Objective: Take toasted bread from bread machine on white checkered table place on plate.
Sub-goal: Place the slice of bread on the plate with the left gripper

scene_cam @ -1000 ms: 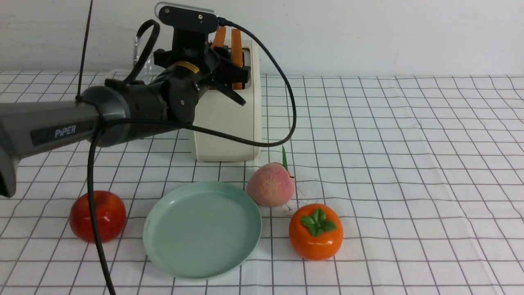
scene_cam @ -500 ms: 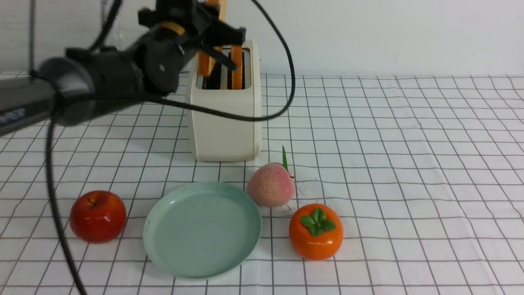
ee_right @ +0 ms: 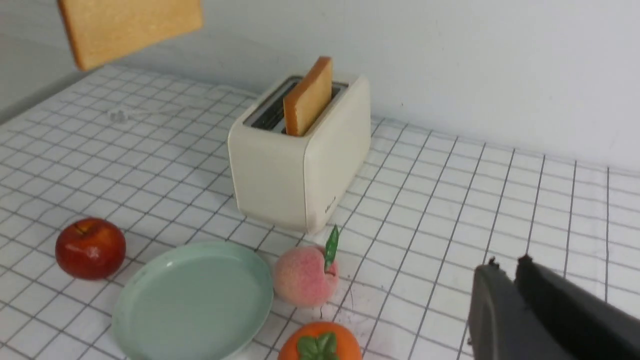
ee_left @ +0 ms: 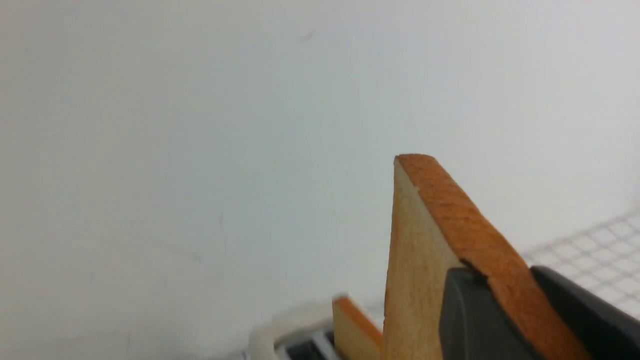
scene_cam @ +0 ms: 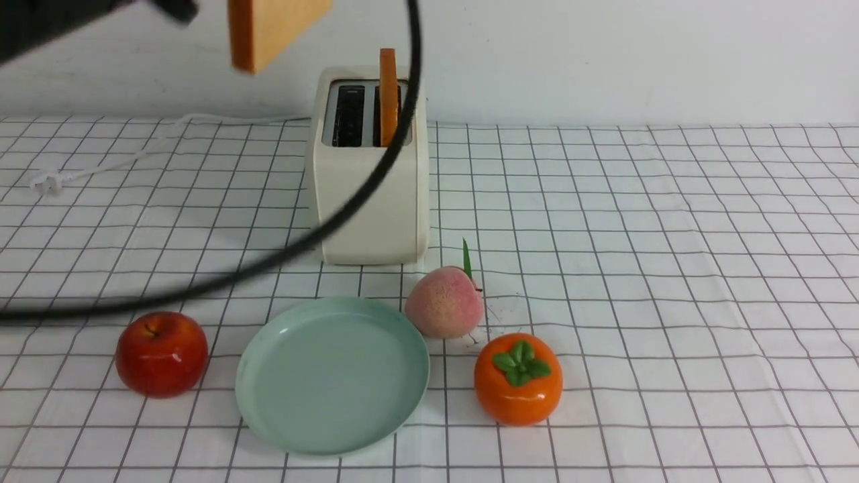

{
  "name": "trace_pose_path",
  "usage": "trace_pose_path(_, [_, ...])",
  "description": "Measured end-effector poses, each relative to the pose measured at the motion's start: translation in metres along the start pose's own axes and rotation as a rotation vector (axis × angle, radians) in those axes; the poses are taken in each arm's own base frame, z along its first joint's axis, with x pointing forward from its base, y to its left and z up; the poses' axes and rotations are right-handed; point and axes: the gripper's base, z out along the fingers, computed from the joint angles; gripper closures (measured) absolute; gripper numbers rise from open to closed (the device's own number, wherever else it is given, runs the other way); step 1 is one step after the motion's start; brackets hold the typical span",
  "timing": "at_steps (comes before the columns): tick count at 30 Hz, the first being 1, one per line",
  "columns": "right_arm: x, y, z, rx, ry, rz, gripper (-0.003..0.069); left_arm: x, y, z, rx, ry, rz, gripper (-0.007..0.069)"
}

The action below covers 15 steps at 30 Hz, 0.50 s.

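My left gripper [ee_left: 492, 280] is shut on one slice of toasted bread [scene_cam: 272, 30], held high above the table, up and to the left of the bread machine [scene_cam: 369, 201]; the slice also shows in the left wrist view [ee_left: 425, 250] and the right wrist view [ee_right: 130, 27]. The second slice [scene_cam: 388, 94] stands upright in the machine's right slot [ee_right: 309, 97]; the left slot is empty. The mint-green plate [scene_cam: 332, 376] lies empty in front of the machine on the white checkered table [scene_cam: 671, 268]. My right gripper [ee_right: 507, 265] is shut and empty over the table's right side.
A red apple [scene_cam: 161, 353] sits left of the plate. A peach [scene_cam: 444, 302] touches the plate's far right rim, and an orange persimmon [scene_cam: 518, 379] sits to its right. My left arm's black cable [scene_cam: 322, 221] sweeps across in front of the machine. A white cord [scene_cam: 100, 168] trails left.
My left gripper has pulled one slice up out of the machine's left slot and risen up and left, mostly out of the front view. The other slice stays in its slot.
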Motion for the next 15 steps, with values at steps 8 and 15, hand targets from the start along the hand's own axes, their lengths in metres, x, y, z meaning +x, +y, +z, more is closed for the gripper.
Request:
trace_pose_path(8, [0.004,0.000,0.000,0.000,0.044,-0.045,0.0678,0.100,-0.021,-0.022,0.110,0.306,0.001,0.0511])
trace_pose_path(15, [0.005,0.000,0.000,-0.005,0.053,-0.046,0.0678,0.112,-0.042,-0.023,0.260,0.394,-0.047,0.0511])
